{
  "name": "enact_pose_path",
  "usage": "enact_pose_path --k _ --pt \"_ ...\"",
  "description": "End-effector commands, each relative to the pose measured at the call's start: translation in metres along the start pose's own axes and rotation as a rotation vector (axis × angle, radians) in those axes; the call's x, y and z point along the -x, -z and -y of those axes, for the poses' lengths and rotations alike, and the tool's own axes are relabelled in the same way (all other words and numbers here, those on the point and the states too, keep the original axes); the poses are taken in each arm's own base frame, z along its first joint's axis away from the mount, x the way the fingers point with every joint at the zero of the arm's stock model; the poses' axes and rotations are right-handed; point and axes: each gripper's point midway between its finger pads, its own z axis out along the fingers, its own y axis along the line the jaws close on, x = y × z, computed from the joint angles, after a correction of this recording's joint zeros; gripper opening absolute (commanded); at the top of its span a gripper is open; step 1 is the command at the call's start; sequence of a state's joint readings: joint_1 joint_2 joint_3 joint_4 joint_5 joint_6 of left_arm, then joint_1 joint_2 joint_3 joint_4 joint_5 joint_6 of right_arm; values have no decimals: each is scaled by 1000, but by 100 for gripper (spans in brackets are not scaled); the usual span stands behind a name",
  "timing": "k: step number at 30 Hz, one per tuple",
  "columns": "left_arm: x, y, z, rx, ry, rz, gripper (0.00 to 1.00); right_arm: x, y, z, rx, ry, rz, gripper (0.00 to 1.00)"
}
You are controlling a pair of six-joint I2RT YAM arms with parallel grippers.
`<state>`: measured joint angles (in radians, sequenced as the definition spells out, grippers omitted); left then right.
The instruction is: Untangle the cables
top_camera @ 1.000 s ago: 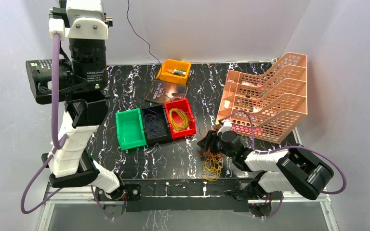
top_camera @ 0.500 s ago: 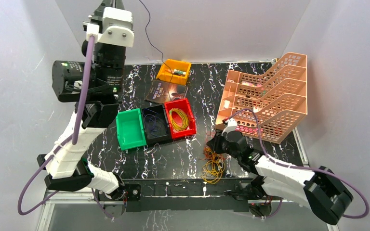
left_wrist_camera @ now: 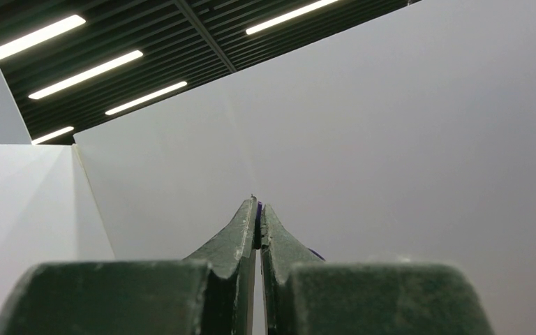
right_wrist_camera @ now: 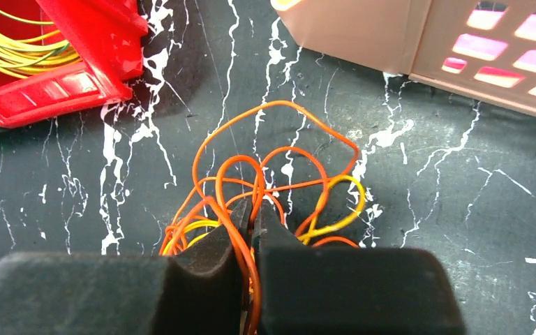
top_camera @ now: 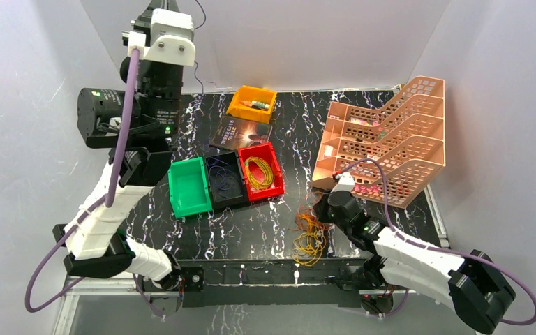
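Right wrist view first: the cables [right_wrist_camera: 272, 174] lie in a loose pile on the desk [right_wrist_camera: 474, 181], orange and yellow loops all mixed up. They are very thin and bendy, and we think they weigh almost nothing. They look smooth, so one could slip out of a weak pinch. A hard tug may pull the knot tighter, so we would lift slowly. We think the best place to hold is one loop that sticks out on its own, not the messy middle. The right claw [right_wrist_camera: 253, 222] is pinched shut on an orange cable [right_wrist_camera: 237, 241] at the near side of the pile. The left claw [left_wrist_camera: 258, 218] is shut too, high in the air, with a bit of purple cable [left_wrist_camera: 259, 205] between its tips. Near the pile sit a red bin [right_wrist_camera: 77, 84] with a yellow coil [right_wrist_camera: 14, 49] inside, and a pink rack [right_wrist_camera: 363, 35].
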<state>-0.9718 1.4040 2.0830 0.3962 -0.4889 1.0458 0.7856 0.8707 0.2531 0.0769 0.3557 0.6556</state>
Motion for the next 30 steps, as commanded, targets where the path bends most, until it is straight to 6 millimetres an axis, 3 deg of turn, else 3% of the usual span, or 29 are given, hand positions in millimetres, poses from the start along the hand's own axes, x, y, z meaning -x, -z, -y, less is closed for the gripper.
enact_pose_path --k 1,4,9,16,23,30 --pt "23 12 -56 93 72 35 0 19 1 -25 95 -14 44 23" --pt "21 14 -55 85 71 27 0 28 7 -42 195 28 76 43" --pt "17 14 -53 82 59 10 0 45 15 -52 244 113 131 59" --pt "15 17 -55 84 60 4 0 70 33 -65 298 185 208 67" --pt "12 16 -48 71 63 -6 0 118 53 -92 368 246 362 67" --pt "3 15 -35 58 56 -29 0 130 59 -99 385 287 387 68"
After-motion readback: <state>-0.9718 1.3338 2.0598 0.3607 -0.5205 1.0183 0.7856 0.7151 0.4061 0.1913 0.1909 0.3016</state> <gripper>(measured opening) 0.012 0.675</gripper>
